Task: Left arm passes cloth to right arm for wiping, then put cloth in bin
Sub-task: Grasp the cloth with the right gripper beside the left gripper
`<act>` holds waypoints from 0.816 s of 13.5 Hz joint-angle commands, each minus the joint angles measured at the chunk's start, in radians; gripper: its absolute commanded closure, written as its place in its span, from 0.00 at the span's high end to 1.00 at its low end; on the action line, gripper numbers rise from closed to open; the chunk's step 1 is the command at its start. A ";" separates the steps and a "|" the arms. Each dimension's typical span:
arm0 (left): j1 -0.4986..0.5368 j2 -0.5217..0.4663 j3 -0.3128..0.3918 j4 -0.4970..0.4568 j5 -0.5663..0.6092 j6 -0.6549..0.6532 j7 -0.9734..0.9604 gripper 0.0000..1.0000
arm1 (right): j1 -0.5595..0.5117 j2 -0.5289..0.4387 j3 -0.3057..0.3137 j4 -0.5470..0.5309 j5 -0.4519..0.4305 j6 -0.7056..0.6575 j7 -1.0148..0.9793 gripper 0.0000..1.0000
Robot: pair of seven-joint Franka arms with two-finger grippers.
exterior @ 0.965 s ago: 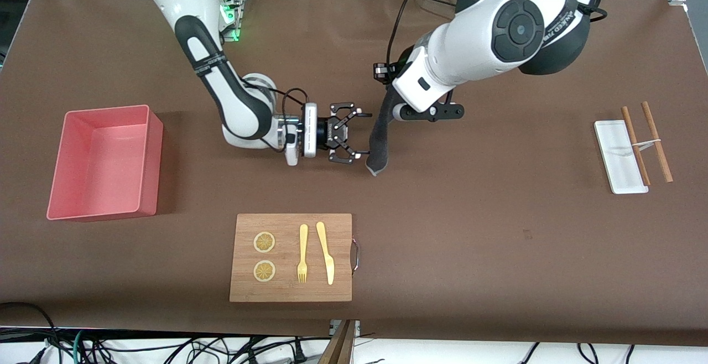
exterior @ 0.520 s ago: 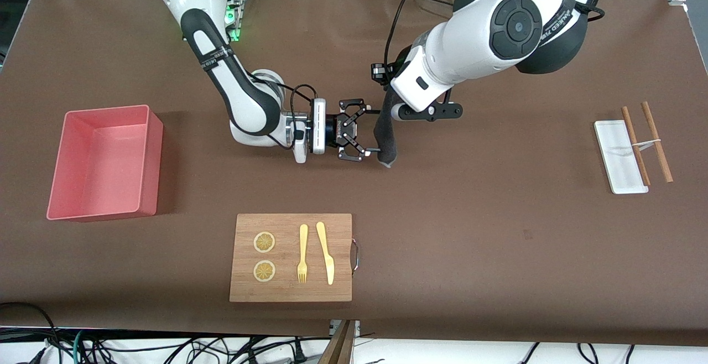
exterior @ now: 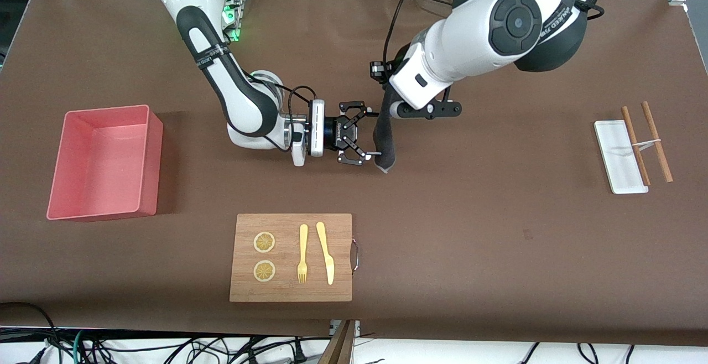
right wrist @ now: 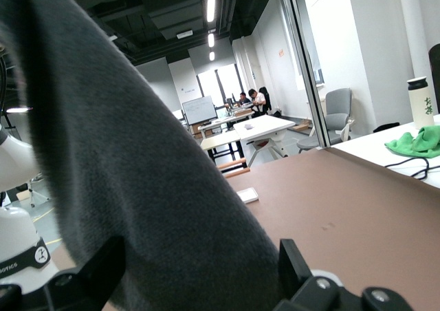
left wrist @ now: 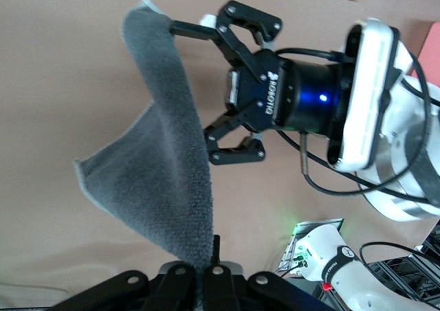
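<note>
Light: bright, even, from overhead.
Shadows: soft, one on the table [exterior: 498,214] beside the bin [exterior: 152,159] toward the arms' bases.
Glare: ceiling strips in right wrist view.
Focus: cloth [right wrist: 137,187] blurred close up.

A robotics lab: brown-covered table [exterior: 498,231] on aluminium framing, loose cables [exterior: 166,347], open-plan office desks [right wrist: 258,129] at mid-frame.

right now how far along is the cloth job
Handover in progress. The left gripper is shut on the cloth, which hangs above the table. The right gripper is open, its fingers around the cloth's hanging edge, not closed. Still left: the right arm's grasp, the wiping, then dropping the cloth into the pink bin.
</note>
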 commanded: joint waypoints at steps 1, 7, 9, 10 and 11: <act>-0.020 -0.044 0.005 -0.002 0.017 0.000 -0.030 0.00 | 0.033 0.029 -0.002 0.053 0.054 0.005 -0.003 0.85; -0.059 -0.044 0.008 0.000 0.017 0.016 -0.047 0.00 | 0.046 0.041 -0.020 0.096 0.059 0.025 0.003 0.00; -0.059 -0.043 0.011 0.000 0.016 0.017 -0.047 0.00 | 0.046 0.041 -0.030 0.096 0.057 0.024 0.004 0.00; -0.057 -0.044 0.011 0.000 0.016 0.017 -0.047 0.00 | 0.046 0.040 -0.042 0.097 0.053 0.022 0.012 0.00; -0.057 -0.044 0.012 0.000 0.016 0.017 -0.047 0.00 | 0.046 0.038 -0.043 0.097 0.051 0.021 0.015 0.00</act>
